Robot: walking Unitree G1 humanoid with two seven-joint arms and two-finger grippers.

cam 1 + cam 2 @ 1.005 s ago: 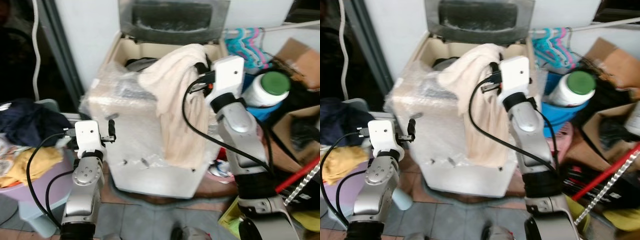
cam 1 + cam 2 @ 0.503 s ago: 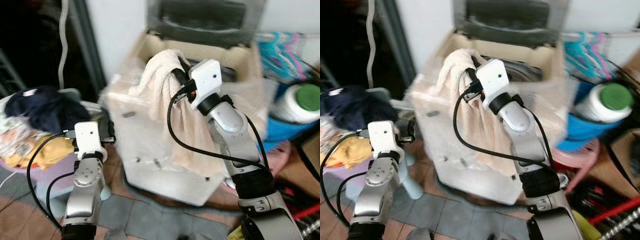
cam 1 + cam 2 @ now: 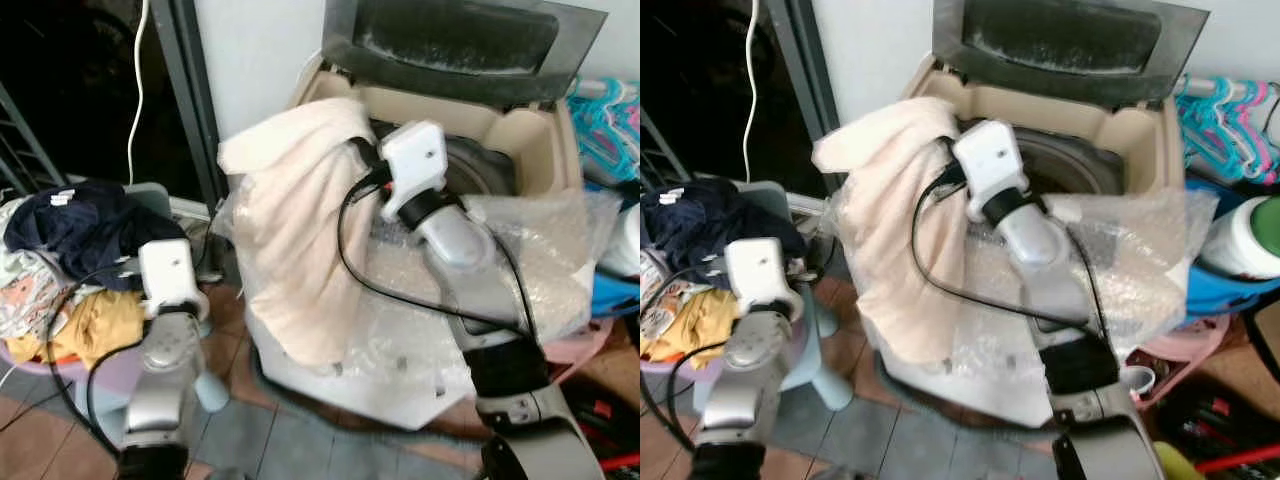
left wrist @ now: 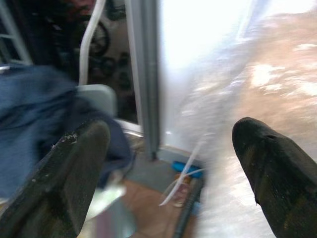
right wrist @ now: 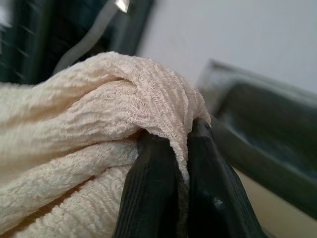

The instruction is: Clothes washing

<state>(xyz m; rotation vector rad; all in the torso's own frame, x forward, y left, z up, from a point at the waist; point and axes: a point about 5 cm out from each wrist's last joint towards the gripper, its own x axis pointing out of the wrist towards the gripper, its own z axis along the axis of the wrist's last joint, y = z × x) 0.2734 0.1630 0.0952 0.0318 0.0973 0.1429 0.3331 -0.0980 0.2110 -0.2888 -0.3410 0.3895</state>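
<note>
Cream towel (image 5: 89, 144) sits pinched between my right gripper (image 5: 181, 163) fingers, draping below them over the washer (image 3: 520, 130) rim, so I'd lift higher before releasing into the drum, while my left gripper (image 4: 173, 163) hangs wide open, idle.

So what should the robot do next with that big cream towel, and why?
Probably swing the right gripper over the washing machine's open tub before letting go: its fingers are pinched on the cream towel, which hangs outside the front edge.
</note>
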